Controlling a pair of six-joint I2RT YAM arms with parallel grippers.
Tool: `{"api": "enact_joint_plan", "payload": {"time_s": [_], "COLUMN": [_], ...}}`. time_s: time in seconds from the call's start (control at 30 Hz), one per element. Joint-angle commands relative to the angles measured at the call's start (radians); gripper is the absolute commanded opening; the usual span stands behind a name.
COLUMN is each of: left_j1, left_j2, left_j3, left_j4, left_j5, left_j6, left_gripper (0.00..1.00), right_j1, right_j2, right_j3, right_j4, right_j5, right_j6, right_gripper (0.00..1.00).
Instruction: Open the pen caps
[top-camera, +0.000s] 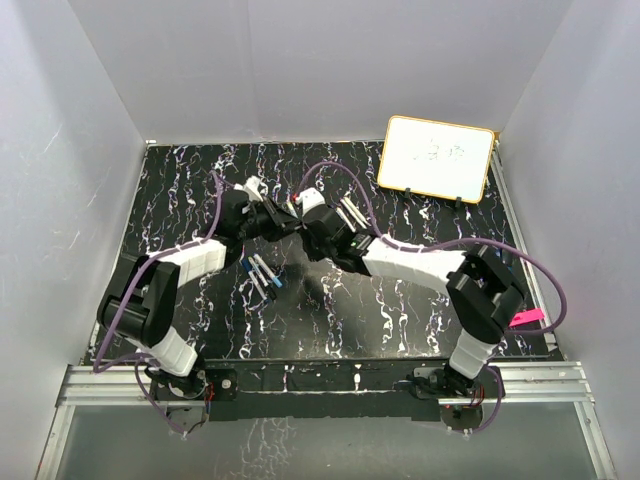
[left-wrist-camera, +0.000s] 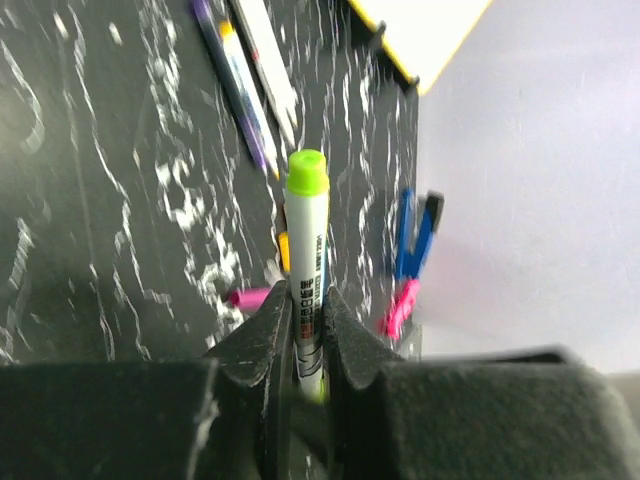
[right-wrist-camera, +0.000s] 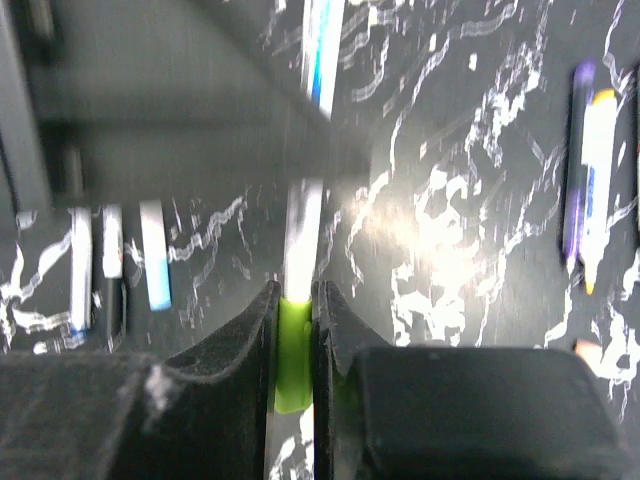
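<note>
Left tool (left-wrist-camera: 305, 300): clamped shut on the white barrel of the green-capped pen (left-wrist-camera: 308, 255), which sticks up from my fingers at centre frame in the left wrist view.
Right tool (right-wrist-camera: 292, 300): closed on the lime-green cap (right-wrist-camera: 291, 355) at lower centre of the right wrist view. The white barrel runs up the frame from the cap.
In the way: a blurred dark mass (right-wrist-camera: 150, 110) crosses the upper half of the right wrist view and hides the middle of the barrel.
Meeting place: in the top view my two tools sit nose to nose at the middle of the black marbled table (top-camera: 420, 300). The pen is too small to make out there.
Loose pens: three pens (right-wrist-camera: 112, 262) lie side by side at mid left of the right wrist view. A purple-ended pen (right-wrist-camera: 577, 170) and a yellow-tipped pen (right-wrist-camera: 598, 190) lie together at its upper right.
Loose caps: a short pink cap (left-wrist-camera: 248, 297) and a short yellow cap (left-wrist-camera: 284, 250) lie on the table just left of the held pen.
Whiteboard (top-camera: 436, 158): propped at the upper right of the top view, well apart from both tools.
Blue chunky object (left-wrist-camera: 412, 235): at the table's edge, right of centre in the left wrist view, with a pink piece (left-wrist-camera: 400, 308) just below it.
</note>
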Motion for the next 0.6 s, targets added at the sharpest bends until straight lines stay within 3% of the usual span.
{"api": "enact_joint_plan", "payload": {"time_s": [0.0,0.33,0.57], "left_j1": [0.084,0.125,0.101], "left_j2": [0.049,0.149,0.229], "left_j3": [0.095,0.233,0.221], "left_j4": [0.075,0.058,0.159], "left_j5": [-0.25,-0.158,-0.002], "left_j6": [0.027,0.059,-0.056], "left_gripper": [0.0,0.0,0.0], "right_j1": [0.029,0.027,-0.058], "right_j2": [-0.128,-0.225,-0.246], "right_j3": [-0.065,-0.11,-0.099], "right_j4": [-0.11,-0.148,-0.176], "right_j5": [-0.039,0.042,0.113], "right_j6": [0.02,0.025,0.048], "right_gripper": [0.0,0.0,0.0]}}
